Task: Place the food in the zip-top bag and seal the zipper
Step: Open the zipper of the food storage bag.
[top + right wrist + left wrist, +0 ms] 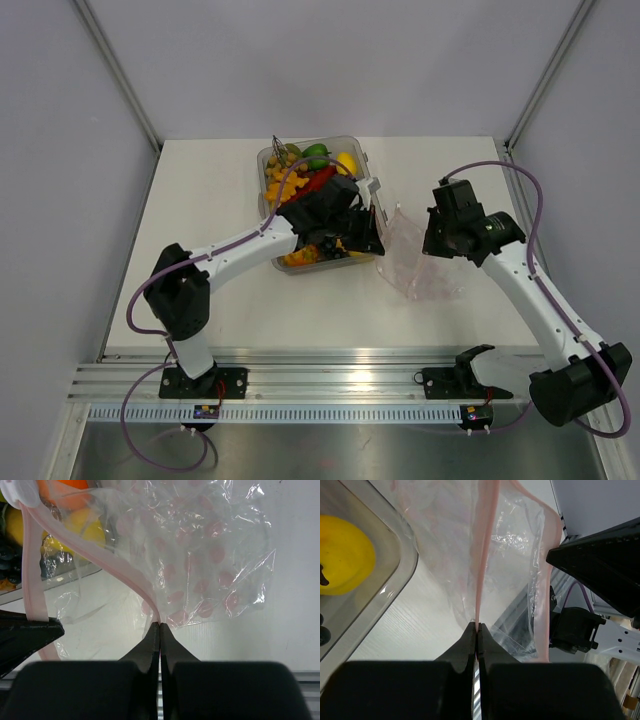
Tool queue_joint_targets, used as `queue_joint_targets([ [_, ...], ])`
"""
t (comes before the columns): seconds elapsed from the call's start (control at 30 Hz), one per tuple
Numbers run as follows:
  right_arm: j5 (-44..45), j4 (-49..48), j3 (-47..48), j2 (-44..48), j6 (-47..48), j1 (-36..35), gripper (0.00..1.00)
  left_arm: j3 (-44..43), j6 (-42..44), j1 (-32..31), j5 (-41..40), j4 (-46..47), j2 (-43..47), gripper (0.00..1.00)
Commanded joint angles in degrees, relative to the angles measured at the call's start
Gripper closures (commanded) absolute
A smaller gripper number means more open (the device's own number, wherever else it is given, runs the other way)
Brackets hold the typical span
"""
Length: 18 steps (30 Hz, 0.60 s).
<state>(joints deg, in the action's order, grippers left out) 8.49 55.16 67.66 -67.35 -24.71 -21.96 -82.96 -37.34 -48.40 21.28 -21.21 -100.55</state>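
Clear plastic bag [425,265] is held up between the grippers, centre-right in the top view, beside the tray [262,170]. The left gripper [477,630] is pinching one zipper [482,555] lip and the right gripper [160,627] the other, probably to spread the mouth. Food [316,152] is waiting in the tray, upper centre.
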Motion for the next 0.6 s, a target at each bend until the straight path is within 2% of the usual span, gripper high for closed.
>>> queue_joint_targets([
  [0.0,3.1,-1.8,0.3,3.5,-1.9,0.2,1.0,-3.3,4.0,1.2,2.4,-1.9,1.5,1.0],
  [0.27,4.3,-3.3,1.9,7.4,-6.0,0.2,1.0,-13.7,13.0,1.5,-6.7,-12.5,-2.0,1.0],
  [0.47,3.1,-3.9,2.3,5.2,-4.7,0.2,0.99,-14.0,13.4,1.5,-3.9,-12.4,-1.7,1.0],
  [0.57,1.4,-5.0,1.5,4.2,-4.0,0.2,0.69,-12.8,12.5,1.5,-2.8,-11.3,-1.0,1.0],
])
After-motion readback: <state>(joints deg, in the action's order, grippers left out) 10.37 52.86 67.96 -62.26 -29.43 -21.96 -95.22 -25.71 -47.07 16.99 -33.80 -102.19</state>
